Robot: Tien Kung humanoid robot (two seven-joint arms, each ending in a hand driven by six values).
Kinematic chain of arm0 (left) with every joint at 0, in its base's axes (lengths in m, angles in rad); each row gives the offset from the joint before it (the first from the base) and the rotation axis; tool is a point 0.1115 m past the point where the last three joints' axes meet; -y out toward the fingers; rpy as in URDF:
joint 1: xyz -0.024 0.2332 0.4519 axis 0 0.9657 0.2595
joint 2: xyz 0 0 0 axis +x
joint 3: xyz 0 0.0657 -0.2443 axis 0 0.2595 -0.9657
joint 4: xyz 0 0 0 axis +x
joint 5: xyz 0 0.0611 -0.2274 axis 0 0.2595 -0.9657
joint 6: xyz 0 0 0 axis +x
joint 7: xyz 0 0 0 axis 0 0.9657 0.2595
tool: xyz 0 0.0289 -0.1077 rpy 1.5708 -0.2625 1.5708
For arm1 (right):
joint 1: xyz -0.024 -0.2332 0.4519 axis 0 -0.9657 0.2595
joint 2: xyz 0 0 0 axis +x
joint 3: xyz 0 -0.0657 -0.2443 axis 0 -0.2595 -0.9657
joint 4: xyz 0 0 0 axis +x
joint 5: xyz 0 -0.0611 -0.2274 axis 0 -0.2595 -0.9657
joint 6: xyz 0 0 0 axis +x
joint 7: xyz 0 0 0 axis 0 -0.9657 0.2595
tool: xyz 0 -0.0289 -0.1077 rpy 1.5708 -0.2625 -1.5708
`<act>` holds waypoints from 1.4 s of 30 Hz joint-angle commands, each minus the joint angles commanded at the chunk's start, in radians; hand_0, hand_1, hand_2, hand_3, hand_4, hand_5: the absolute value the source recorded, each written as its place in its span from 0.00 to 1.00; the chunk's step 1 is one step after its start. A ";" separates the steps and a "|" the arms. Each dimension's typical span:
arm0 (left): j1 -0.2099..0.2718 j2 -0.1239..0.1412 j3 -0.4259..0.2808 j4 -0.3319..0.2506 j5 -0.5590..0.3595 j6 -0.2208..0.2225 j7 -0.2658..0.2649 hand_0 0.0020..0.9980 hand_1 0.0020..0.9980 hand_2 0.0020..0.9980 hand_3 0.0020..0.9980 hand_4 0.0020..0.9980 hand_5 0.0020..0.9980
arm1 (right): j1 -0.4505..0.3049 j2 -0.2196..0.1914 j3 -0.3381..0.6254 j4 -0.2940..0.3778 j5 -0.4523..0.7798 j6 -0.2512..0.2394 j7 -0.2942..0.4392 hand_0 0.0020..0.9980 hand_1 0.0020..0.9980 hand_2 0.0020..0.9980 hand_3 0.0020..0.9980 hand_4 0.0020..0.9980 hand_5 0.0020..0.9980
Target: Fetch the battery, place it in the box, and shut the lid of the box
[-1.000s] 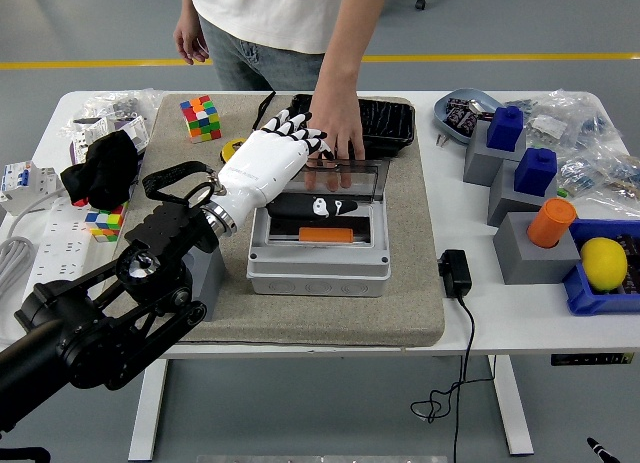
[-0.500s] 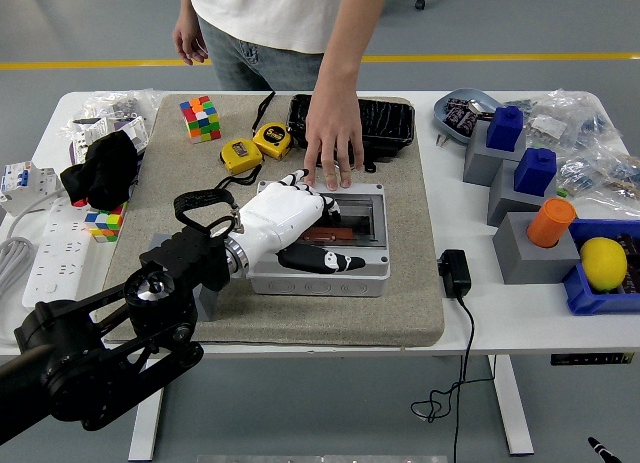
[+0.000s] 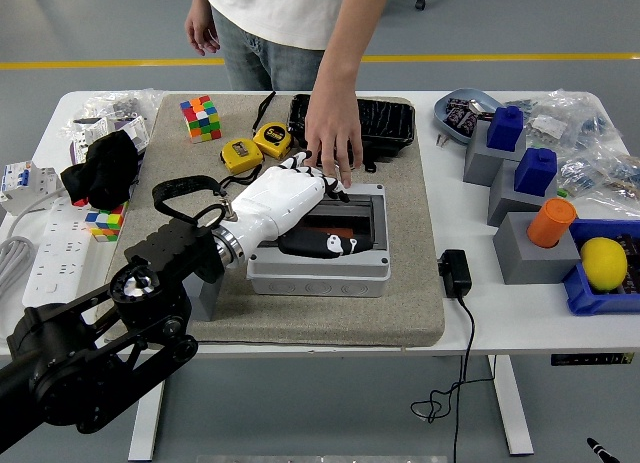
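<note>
Left hand point(image 3: 290, 195) now over closed box point(image 3: 318, 245), fingers relaxed, grasping nothing.

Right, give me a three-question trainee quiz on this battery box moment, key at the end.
1. True or false: the left hand rests on the grey box with its lid down.
2. Whose fingers press the box's far edge? A) a person's hand B) the robot's right hand C) nobody's
3. Fill in: the two yellow tape measures lie on the mat beside a black ____.

Key: 1 true; 2 A; 3 tray. An orange object shows through the clear lid; whether it is the battery cannot be told.
</note>
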 joint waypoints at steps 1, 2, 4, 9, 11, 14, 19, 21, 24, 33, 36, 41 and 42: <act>0.021 -0.013 -0.052 -0.016 -0.052 -0.033 -0.018 0.97 0.81 0.74 0.72 1.00 0.97 | -0.002 0.001 -0.002 -0.001 0.001 0.000 -0.001 0.84 0.79 0.78 0.82 1.00 1.00; 0.034 -0.022 -0.091 -0.027 -0.091 -0.054 -0.026 0.97 0.81 0.74 0.72 1.00 0.97 | -0.003 0.001 -0.003 -0.001 0.001 0.000 -0.001 0.84 0.79 0.78 0.82 1.00 1.00; 0.056 -0.035 -0.170 -0.042 -0.176 -0.082 -0.038 0.97 0.81 0.74 0.72 1.00 0.97 | -0.005 0.002 -0.005 -0.001 0.002 0.000 -0.002 0.84 0.79 0.78 0.82 1.00 1.00; 0.099 -0.060 -0.351 -0.026 -0.377 -0.081 -0.097 0.80 0.78 0.75 0.73 1.00 0.88 | -0.005 0.003 0.000 0.000 -0.003 0.003 -0.002 0.84 0.79 0.78 0.82 1.00 1.00; 0.119 -0.073 -0.423 -0.001 -0.462 -0.079 -0.125 0.80 0.78 0.75 0.73 1.00 0.88 | -0.005 0.004 0.002 0.001 -0.004 0.004 -0.002 0.84 0.79 0.78 0.82 1.00 1.00; 0.146 -0.094 -0.517 0.023 -0.585 -0.023 -0.183 0.81 0.88 0.85 0.80 1.00 0.87 | -0.005 0.005 0.003 0.000 -0.003 0.002 -0.001 0.84 0.78 0.78 0.82 1.00 1.00; 0.189 -0.105 -0.644 -0.004 -0.792 0.179 -0.237 0.81 0.88 0.85 0.80 1.00 0.87 | -0.005 0.007 0.008 -0.002 -0.002 -0.003 0.002 0.84 0.78 0.78 0.82 1.00 1.00; 0.217 -0.088 -0.667 -0.008 -0.728 0.249 -0.217 1.00 1.00 1.00 0.96 1.00 0.93 | -0.001 0.004 0.017 -0.002 -0.005 -0.005 0.006 0.84 0.79 0.78 0.82 1.00 1.00; 0.254 -0.072 -0.691 0.001 -0.599 0.290 -0.201 1.00 1.00 1.00 0.96 1.00 0.93 | -0.001 0.003 0.024 -0.002 -0.008 -0.008 0.007 0.84 0.79 0.78 0.82 1.00 1.00; 0.348 -0.116 -0.825 0.054 -0.250 0.364 -0.244 1.00 1.00 1.00 0.99 1.00 1.00 | -0.019 0.006 0.041 -0.006 -0.018 -0.016 0.005 0.83 0.79 0.79 0.82 1.00 1.00; 0.372 -0.126 -0.847 0.063 -0.350 0.325 -0.260 1.00 1.00 1.00 0.99 1.00 1.00 | -0.021 0.007 0.056 -0.004 -0.030 -0.016 0.005 0.83 0.79 0.79 0.82 1.00 1.00; 0.404 -0.145 -0.856 0.070 -0.565 0.248 -0.257 0.93 0.95 0.90 0.85 1.00 1.00 | -0.019 0.010 0.069 -0.002 -0.042 -0.015 0.004 0.83 0.79 0.79 0.82 1.00 1.00; 0.406 -0.149 -0.857 0.071 -0.604 0.244 -0.257 0.93 0.95 0.90 0.85 1.00 1.00 | -0.019 0.011 0.070 -0.002 -0.043 -0.015 0.003 0.83 0.79 0.79 0.82 1.00 1.00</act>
